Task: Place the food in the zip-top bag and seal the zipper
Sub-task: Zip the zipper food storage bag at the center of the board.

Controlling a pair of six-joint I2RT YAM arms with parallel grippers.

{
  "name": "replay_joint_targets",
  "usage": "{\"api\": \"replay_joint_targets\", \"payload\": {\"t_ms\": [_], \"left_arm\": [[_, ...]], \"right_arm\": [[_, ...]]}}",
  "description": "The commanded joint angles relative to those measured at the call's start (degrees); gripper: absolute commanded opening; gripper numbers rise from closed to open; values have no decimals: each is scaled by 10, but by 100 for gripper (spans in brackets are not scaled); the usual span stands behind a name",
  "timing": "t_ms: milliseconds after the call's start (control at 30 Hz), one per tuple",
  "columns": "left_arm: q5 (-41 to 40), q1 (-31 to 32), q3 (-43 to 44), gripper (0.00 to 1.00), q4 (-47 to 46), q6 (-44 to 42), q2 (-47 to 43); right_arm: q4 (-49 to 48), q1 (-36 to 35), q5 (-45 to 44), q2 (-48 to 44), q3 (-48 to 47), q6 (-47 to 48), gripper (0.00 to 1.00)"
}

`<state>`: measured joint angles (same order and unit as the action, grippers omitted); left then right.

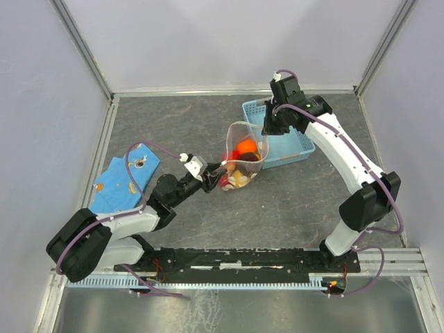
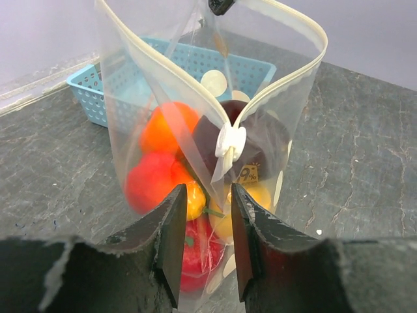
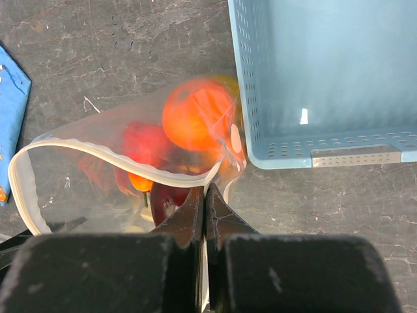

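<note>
The zip-top bag (image 1: 243, 136) stands upright mid-table with its mouth gaping. Inside lies the food (image 1: 244, 148): orange, red, yellow and dark maroon pieces (image 2: 168, 127). My right gripper (image 3: 204, 190) is shut on the bag's rim from above and holds it up by the zipper (image 3: 98, 151). The whitish zipper strip (image 2: 287, 75) runs around the open mouth and meets at the near corner. My left gripper (image 2: 207, 241) is high at the bag's near side. Its jaws are apart, with the bag's folded edge between them. In the top view the left gripper (image 1: 218, 175) sits at the bag's lower left.
A light-blue basket (image 1: 288, 150) stands right behind the bag, close to the right gripper (image 1: 266, 127), and shows nothing inside in the right wrist view (image 3: 313, 151). A blue cloth (image 1: 125, 177) lies at the left, beside the left arm.
</note>
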<state>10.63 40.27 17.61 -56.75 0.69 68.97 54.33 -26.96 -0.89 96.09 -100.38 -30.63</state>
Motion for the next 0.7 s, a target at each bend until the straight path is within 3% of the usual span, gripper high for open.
{"api": "replay_joint_targets", "payload": {"t_ms": [0, 100, 267, 333, 500, 667], "left_arm": [[32, 2, 28, 42, -47, -6, 7], [39, 2, 32, 46, -57, 1, 16], [38, 1, 43, 44, -65, 0, 32], [38, 1, 46, 35, -65, -4, 36], [37, 1, 45, 3, -20, -30, -7], [19, 2, 47, 3, 75, -64, -75]], "right_arm": [[-20, 1, 3, -25, 1, -8, 2], [-22, 1, 5, -25, 3, -9, 2], [-23, 1, 7, -25, 4, -10, 2], [-22, 1, 5, -24, 3, -9, 1], [-5, 12, -16, -33, -4, 0, 2], [21, 26, -48, -41, -10, 7, 1]]}}
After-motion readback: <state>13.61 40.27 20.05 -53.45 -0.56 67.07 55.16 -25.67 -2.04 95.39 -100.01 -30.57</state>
